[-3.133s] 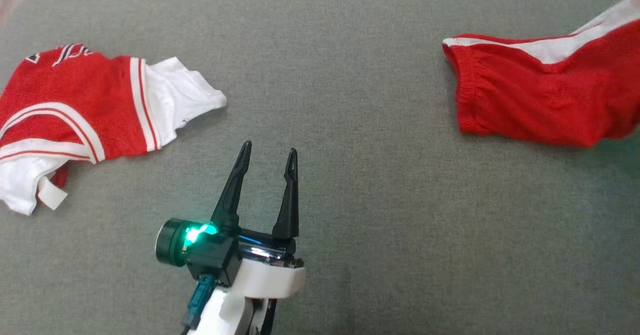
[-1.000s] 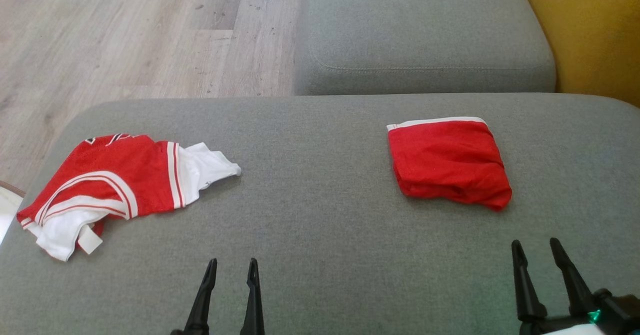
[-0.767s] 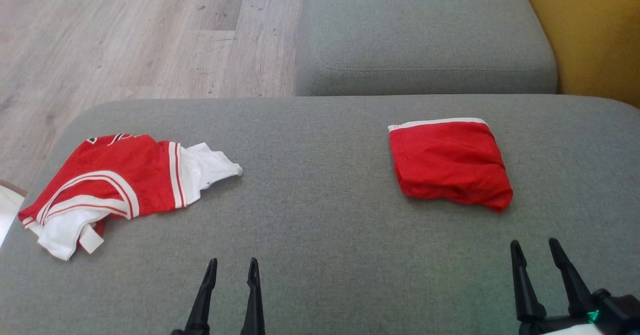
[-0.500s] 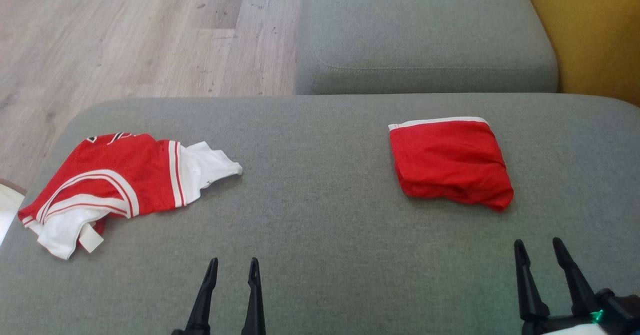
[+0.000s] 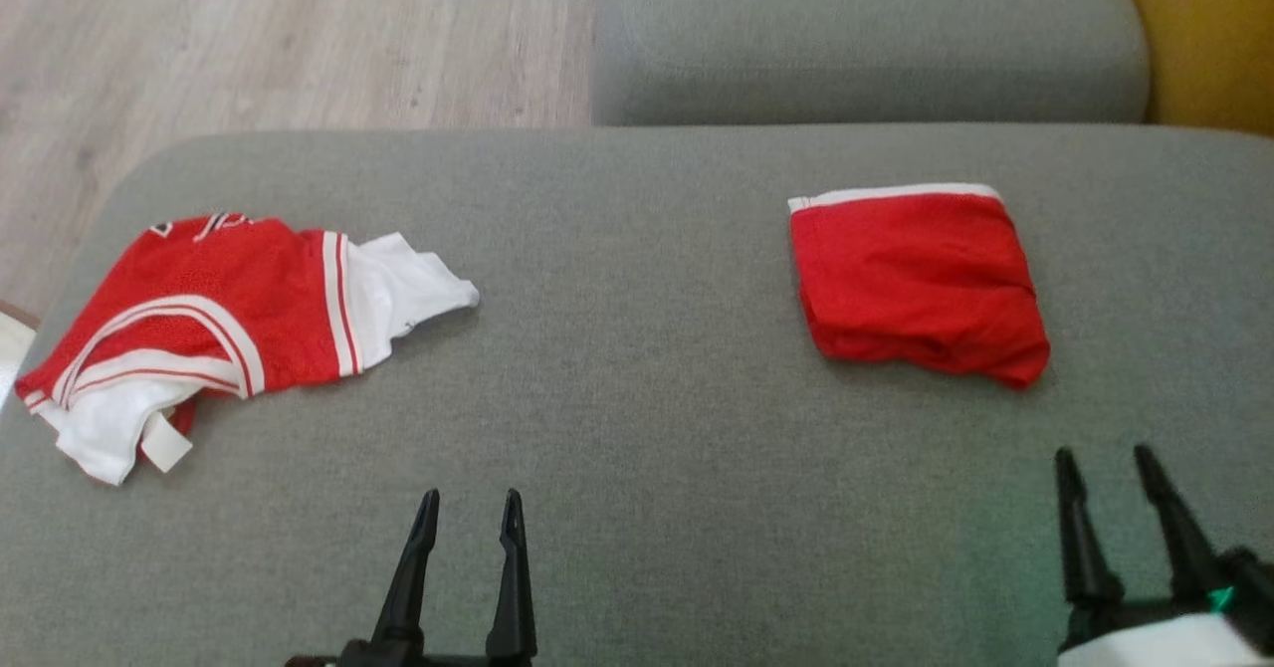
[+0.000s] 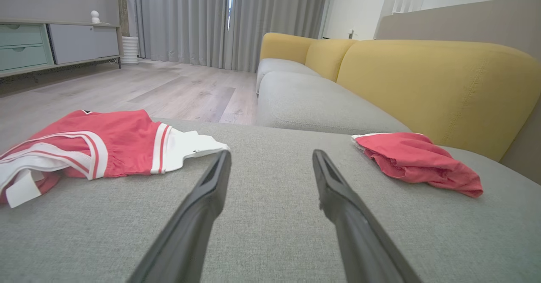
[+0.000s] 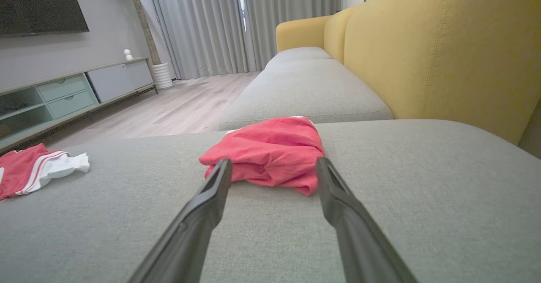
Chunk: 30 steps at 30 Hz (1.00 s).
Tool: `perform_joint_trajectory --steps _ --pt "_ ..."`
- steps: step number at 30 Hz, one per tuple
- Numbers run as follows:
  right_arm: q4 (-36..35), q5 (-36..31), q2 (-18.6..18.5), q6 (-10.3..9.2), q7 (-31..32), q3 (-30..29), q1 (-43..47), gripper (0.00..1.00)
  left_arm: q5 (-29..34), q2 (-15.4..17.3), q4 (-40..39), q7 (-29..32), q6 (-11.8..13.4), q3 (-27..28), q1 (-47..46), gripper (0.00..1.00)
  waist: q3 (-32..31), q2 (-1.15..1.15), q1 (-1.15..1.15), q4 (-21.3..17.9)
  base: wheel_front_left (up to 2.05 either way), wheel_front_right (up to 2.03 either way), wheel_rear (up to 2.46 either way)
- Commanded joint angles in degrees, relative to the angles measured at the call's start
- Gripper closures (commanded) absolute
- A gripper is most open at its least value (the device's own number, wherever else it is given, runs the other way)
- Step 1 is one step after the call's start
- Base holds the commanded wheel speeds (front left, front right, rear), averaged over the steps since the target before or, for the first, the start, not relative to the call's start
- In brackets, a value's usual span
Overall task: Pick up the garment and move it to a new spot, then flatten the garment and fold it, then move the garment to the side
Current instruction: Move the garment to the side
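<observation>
A folded red garment [image 5: 918, 284] with a white waistband lies on the right part of the grey cushion [image 5: 637, 428]; it also shows as the red garment [image 6: 416, 160] and the red garment [image 7: 270, 152] in the wrist views. A crumpled red and white jersey [image 5: 224, 319] lies at the left, seen too as the jersey [image 6: 97, 152] and the jersey [image 7: 38, 169]. My left gripper [image 5: 470, 508] stands open near the front edge, holding nothing. My right gripper [image 5: 1105, 463] is open at the lower right, just short of the folded garment.
A second grey seat cushion [image 5: 866, 40] lies beyond the near one, with a yellow backrest [image 5: 1209, 30] on the right. Wooden floor [image 5: 249, 40] lies off the left and far edge. A low cabinet [image 7: 72, 91] and curtains [image 6: 228, 21] stand across the room.
The camera rose and pulled back from a close look at the cushion, then tilted slightly down. The red garment, stretched out at the right edge 3.1 s ago, now lies folded. Both grippers rest low.
</observation>
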Motion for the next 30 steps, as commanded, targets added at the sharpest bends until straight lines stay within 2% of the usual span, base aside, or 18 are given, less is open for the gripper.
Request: perform_joint_trajectory --steps 1,7,18,22,27,28,30 --pt "-1.0 -0.3 -2.4 0.37 -0.6 0.2 -4.1 0.0 0.8 -0.2 -2.5 -0.3 0.4 1.2 -3.2 0.0 2.1 0.0 0.0 -0.1 0.0 0.0 0.0" --pt "5.1 1.2 -4.7 0.37 -0.4 -1.4 -13.2 0.0 1.2 -0.2 -3.9 -0.3 1.2 0.1 -6.7 0.0 9.0 0.0 0.0 -0.4 0.0 0.0 0.0" --pt "18.7 13.3 -12.8 0.37 17.7 2.2 -34.3 0.0 1.8 -0.2 -2.7 -0.3 2.1 -2.6 -12.9 0.0 15.8 0.0 0.0 -0.6 0.0 0.0 0.0" --pt "24.2 14.9 -14.6 0.37 21.2 3.5 -39.0 0.0 0.9 -0.2 -2.6 -0.3 2.4 -3.0 -14.2 0.0 17.2 0.0 0.0 -0.3 0.0 0.0 0.0" --pt "28.6 19.1 -14.6 0.37 21.7 7.2 -43.6 0.0 1.2 -0.2 -2.6 -0.3 2.8 -3.3 -15.5 0.0 19.1 0.0 0.0 -0.3 0.0 0.0 0.0" --pt "29.4 19.8 -14.6 0.37 21.9 8.3 -44.3 0.05 1.3 -0.2 -2.5 -0.3 2.9 -3.3 -15.7 0.0 19.4 0.0 0.0 -0.3 0.0 0.0 0.0" --pt "31.1 21.8 -14.2 0.37 22.7 10.3 -45.4 0.64 0.4 -0.2 -2.6 -0.3 2.9 -3.2 -16.1 0.0 19.8 0.0 0.0 -0.5 0.0 0.0 0.0"
